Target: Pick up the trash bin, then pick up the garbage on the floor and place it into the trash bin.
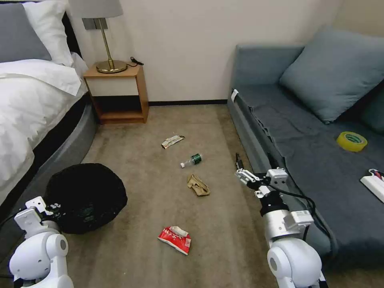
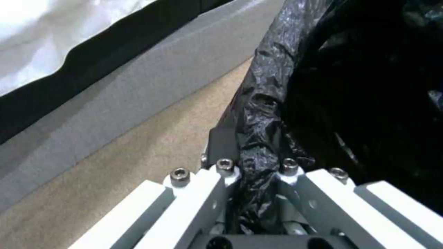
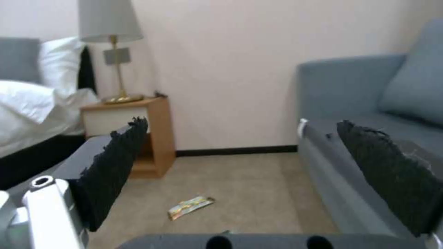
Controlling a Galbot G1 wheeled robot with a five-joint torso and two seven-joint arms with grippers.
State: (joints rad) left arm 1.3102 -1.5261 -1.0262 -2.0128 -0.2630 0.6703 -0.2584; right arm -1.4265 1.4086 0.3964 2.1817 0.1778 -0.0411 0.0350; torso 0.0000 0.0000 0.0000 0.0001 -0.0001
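Fingers of the left gripper pinch the near rim of the trash bin, clamped onto the crinkled black bag folded over it. Bin sits at near left, close beside the grey bed base; whether it rests on the carpet or hangs just off it cannot be told. Right gripper hovers at near right beside the sofa edge, its pads spread wide with nothing between them.

Handling judgement: bin looks light and stiff, but the bag film is thin and slick, so a pinch that catches only plastic could slide; the bite should include the hard rim. One-sided hold means the bin will likely tilt when carried.

Garbage lies mid-floor, all pieces apart:
- flat beige wrapper, farthest; thin, hard to get under.
- small clear bottle with green label, on its side; rigid, smooth, may roll, best gripped across the body.
- crumpled tan paper; soft, folds give purchase.
- red-and-white snack wrapper, nearest; crinkly, light, take at a raised crease.

Yellow tape roll on the sofa is not litter.
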